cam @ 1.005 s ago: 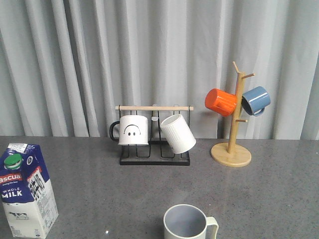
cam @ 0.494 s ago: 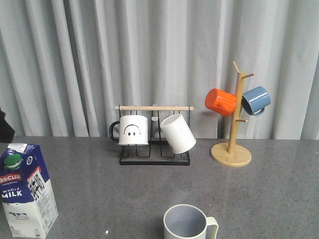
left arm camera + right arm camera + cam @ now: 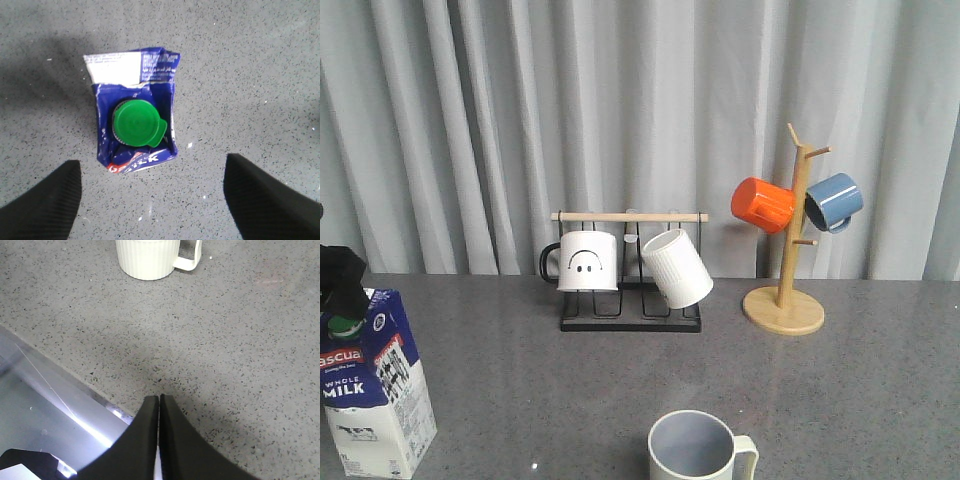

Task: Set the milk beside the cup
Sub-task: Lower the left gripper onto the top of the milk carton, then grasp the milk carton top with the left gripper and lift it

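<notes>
Black left claw (image 3: 340,278) (open) now nearer milk (image 3: 372,385)

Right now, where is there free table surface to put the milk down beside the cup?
The table is bare on both sides of the cup: a wide patch between it and the milk, and another toward the wooden mug tree. Behind, the black mug rack crowds the back edge.

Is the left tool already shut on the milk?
No, the left tool is open above the milk, its fingers wide apart and touching nothing.
</notes>
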Robot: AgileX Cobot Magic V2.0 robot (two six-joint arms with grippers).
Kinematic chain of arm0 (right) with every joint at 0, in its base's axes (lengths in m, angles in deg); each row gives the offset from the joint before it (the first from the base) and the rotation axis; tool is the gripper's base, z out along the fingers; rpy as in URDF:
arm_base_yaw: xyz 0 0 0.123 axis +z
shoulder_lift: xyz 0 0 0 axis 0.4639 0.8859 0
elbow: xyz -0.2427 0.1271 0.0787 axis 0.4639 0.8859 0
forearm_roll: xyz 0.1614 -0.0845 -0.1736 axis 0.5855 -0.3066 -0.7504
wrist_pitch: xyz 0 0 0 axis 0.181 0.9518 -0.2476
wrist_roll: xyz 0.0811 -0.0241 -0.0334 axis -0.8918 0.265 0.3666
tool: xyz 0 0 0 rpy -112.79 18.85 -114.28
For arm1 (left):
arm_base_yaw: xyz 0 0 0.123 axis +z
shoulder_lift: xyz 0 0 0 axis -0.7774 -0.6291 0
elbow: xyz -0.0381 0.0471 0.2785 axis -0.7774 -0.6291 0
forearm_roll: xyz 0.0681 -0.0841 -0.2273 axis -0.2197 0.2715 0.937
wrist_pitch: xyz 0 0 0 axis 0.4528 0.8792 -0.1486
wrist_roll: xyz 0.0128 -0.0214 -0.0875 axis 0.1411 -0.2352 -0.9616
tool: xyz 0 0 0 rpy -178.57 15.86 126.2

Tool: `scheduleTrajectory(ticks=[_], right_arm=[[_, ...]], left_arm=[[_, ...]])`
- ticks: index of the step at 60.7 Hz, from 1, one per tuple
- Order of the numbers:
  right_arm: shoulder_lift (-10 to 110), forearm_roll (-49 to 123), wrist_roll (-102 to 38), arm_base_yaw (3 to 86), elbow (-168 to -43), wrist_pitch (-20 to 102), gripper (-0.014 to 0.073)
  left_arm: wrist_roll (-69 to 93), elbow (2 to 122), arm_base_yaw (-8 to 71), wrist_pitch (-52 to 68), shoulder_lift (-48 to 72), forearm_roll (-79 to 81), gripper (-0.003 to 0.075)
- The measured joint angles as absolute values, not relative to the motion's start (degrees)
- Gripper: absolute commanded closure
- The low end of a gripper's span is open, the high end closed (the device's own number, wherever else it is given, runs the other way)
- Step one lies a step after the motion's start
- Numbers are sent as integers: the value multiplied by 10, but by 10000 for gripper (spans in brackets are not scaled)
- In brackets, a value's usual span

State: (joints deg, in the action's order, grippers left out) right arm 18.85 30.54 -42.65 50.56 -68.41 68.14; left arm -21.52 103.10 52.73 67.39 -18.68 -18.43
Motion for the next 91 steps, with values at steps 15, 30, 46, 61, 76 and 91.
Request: scheduleTrajectory(ticks=[15, 30, 46, 61, 76, 91], right_arm=[[188, 306, -426, 506, -684, 681, 599], [188, 306, -429, 506, -684, 682, 599], [188, 306, -439, 506, -684, 684, 599], [188, 307, -446, 506, -684, 686, 599], [188, 308, -448, 506, -684, 687, 599], [188, 308, -448, 506, -684, 687, 599]], left_arm=[[-216, 1031, 527, 671, -206, -184, 153], [-216, 1031, 527, 657, -232, -184, 178], [-216, 1031, 527, 643, -260, -184, 187], [-215, 1031, 527, 639, -294, -186, 187], [-215, 1031, 527, 634, -329, -187, 187], [-215, 1033, 527, 630, -340, -189, 236]])
